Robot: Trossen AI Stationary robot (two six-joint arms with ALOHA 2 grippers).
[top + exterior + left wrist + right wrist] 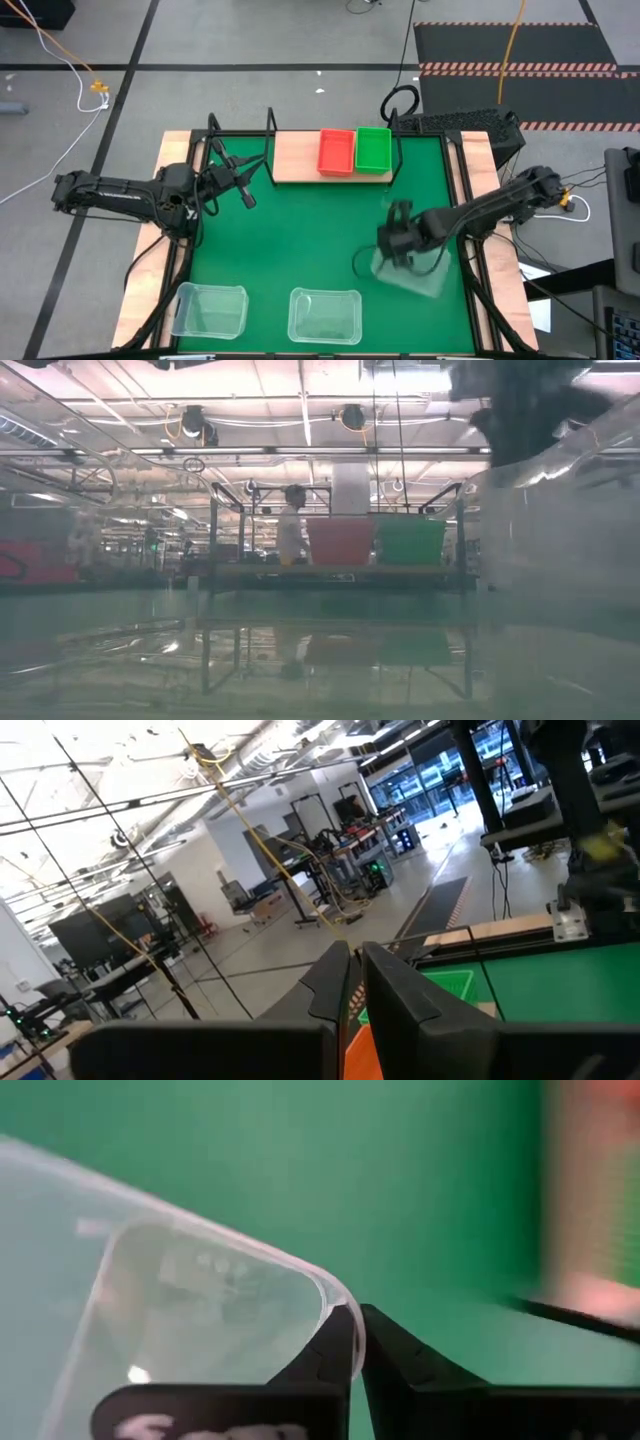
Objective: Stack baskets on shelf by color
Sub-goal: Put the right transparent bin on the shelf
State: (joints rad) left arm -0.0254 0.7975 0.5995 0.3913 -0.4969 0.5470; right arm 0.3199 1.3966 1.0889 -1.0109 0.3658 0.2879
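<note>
Right gripper (398, 243): clamped on rim of tilted clear basket (418, 270). Left gripper (243, 190): closed, empty, beside shelf (296, 157) on counter (300, 230)

right gripper (398, 243) pinches rim of a basket (415, 270), lifted and tilted | shelf (298, 157) beyond it, far table edge | two baskets (354, 150) side by side on shelf | two more baskets (268, 313) to its left, near edge | left gripper (243, 187) just before shelf's left end

Bare shelf (296, 157) beside red basket (336, 152)
</note>
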